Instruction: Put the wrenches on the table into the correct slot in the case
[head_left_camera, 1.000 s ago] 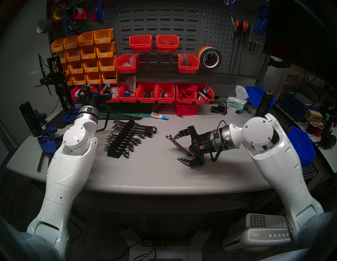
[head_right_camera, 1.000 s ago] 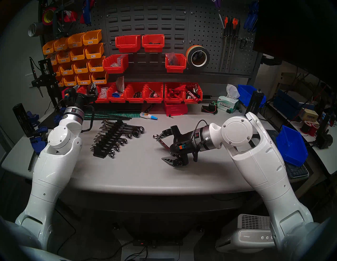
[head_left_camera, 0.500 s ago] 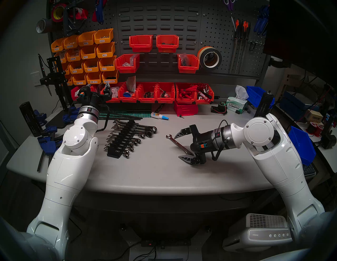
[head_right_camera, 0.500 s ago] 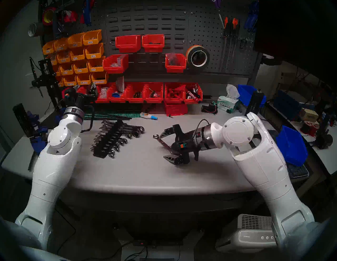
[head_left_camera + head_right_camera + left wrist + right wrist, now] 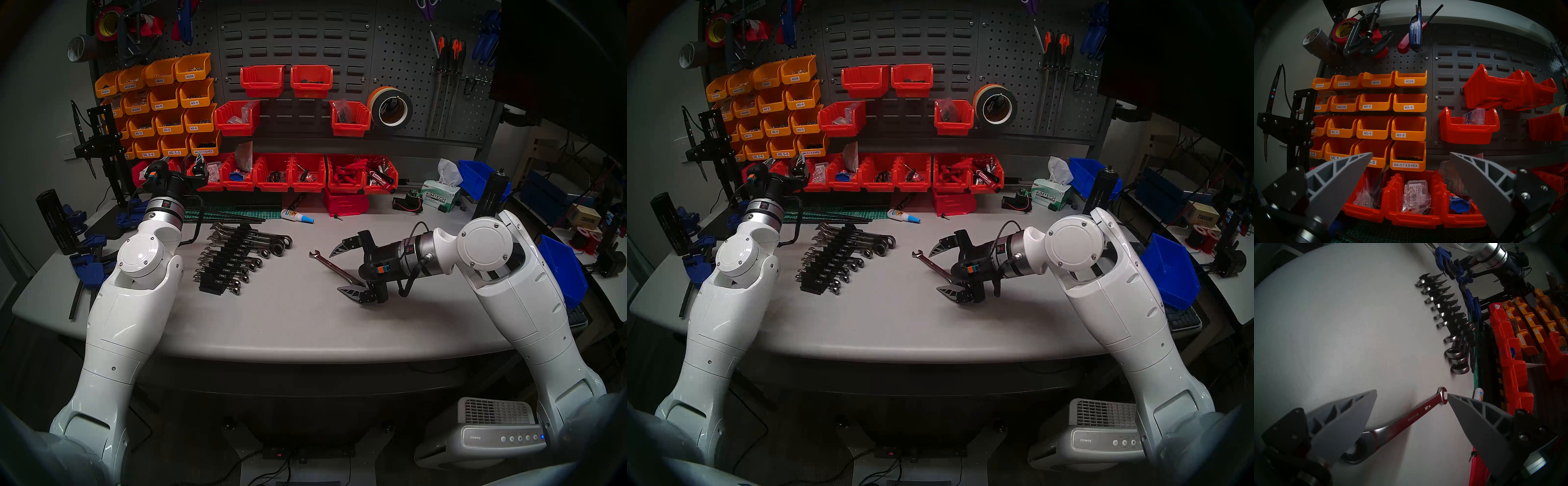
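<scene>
A chrome combination wrench (image 5: 325, 262) (image 5: 930, 264) (image 5: 1415, 416) lies flat on the grey table, its open jaw toward the back left. Its ring end is partly hidden behind one of my right gripper's fingers (image 5: 1342, 421). My right gripper (image 5: 336, 271) (image 5: 934, 272) (image 5: 1411, 393) is open, low over the table, straddling the wrench's shaft without holding it. The black case (image 5: 230, 258) (image 5: 830, 261) (image 5: 1456, 322) lies to the left, holding a stepped row of several wrenches. My left gripper (image 5: 1411, 152) is open and empty, raised at the back left, facing the bins.
Red bins (image 5: 305, 173) line the back of the table, orange bins (image 5: 1376, 103) hang on the pegboard. A glue bottle (image 5: 297, 217) and green cutting mat (image 5: 237, 213) lie behind the case. Blue clamps (image 5: 88, 264) sit far left, a blue bin (image 5: 563, 271) far right.
My right gripper has drawn back to the right along the wrench, still open; its far finger no longer overlaps the open jaw. The wrench and left arm have not moved.
</scene>
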You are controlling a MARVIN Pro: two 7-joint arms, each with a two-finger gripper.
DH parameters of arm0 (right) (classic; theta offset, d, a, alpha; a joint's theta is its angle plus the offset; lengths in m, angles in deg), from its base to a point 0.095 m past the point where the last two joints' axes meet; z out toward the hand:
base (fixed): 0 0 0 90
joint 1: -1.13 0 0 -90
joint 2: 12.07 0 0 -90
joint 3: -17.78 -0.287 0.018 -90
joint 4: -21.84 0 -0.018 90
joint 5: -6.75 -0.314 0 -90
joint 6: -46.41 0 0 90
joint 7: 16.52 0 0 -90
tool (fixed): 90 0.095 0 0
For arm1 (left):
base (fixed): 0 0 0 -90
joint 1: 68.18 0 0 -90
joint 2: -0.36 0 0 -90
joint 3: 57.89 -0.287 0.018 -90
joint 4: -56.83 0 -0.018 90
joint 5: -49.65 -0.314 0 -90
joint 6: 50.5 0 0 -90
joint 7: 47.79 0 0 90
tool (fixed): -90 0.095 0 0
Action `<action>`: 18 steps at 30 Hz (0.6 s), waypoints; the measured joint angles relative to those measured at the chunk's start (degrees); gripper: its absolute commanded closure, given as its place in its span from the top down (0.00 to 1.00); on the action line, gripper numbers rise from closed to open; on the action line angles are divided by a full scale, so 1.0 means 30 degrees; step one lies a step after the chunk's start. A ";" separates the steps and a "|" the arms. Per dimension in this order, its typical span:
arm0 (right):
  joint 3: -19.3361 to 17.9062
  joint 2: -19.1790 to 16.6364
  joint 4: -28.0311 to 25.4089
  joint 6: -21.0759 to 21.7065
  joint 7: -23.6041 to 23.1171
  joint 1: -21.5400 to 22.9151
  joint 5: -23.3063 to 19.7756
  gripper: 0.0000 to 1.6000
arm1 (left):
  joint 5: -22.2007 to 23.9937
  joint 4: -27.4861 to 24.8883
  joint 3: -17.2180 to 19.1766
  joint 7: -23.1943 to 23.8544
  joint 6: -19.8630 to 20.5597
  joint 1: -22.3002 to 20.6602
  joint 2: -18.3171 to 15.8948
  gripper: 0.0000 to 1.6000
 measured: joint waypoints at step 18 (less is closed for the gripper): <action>-0.0170 -0.0290 -0.0082 0.0298 0.0355 -0.0164 0.0263 1.00 | 0.0000 0.0000 0.0000 0.0000 0.0002 0.0000 0.0000 1.00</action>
